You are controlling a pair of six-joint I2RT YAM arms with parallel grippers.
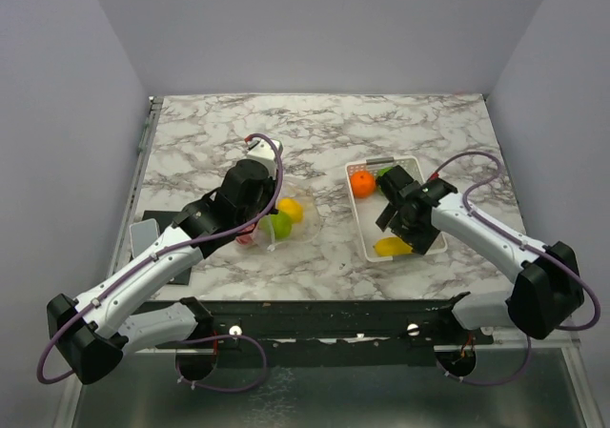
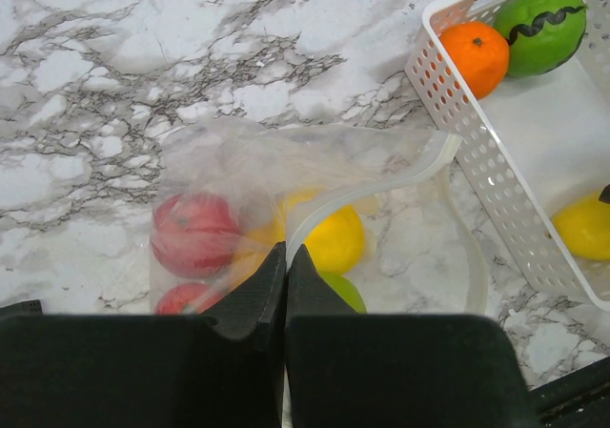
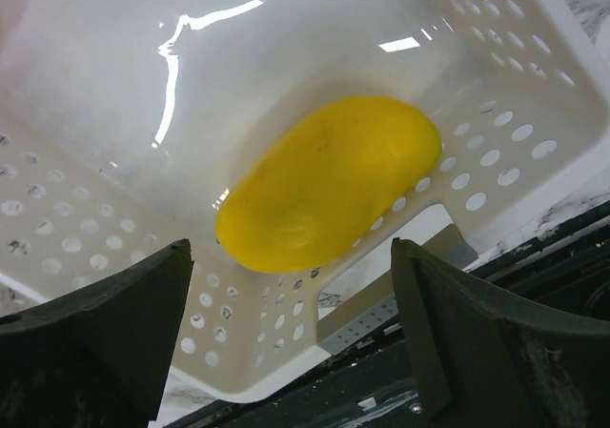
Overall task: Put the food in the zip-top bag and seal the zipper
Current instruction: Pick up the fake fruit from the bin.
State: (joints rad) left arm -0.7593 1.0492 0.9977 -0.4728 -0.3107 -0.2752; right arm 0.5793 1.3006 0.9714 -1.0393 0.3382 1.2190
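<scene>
Marble table point(image 1: 315, 123). Left gripper point(image 2: 286, 266): jaws closed on bag point(image 2: 286, 156) edge; bag holds red fruit point(image 2: 195, 233), lemon point(image 2: 335, 239). Right gripper point(image 3: 289, 249): jaws wide apart above yellow fruit point(image 3: 329, 180) in tray point(image 3: 496, 152).

Left pincer point(image 2: 286, 256) is clamped tight; right pincer point(image 3: 291, 252) gapes wide, pointing downward.

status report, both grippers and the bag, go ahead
Left gripper shut on zip-top bag edge, mouth open. Right gripper open above yellow fruit in white tray. Orange and striped green ball also in tray. Nothing blocking.
</scene>
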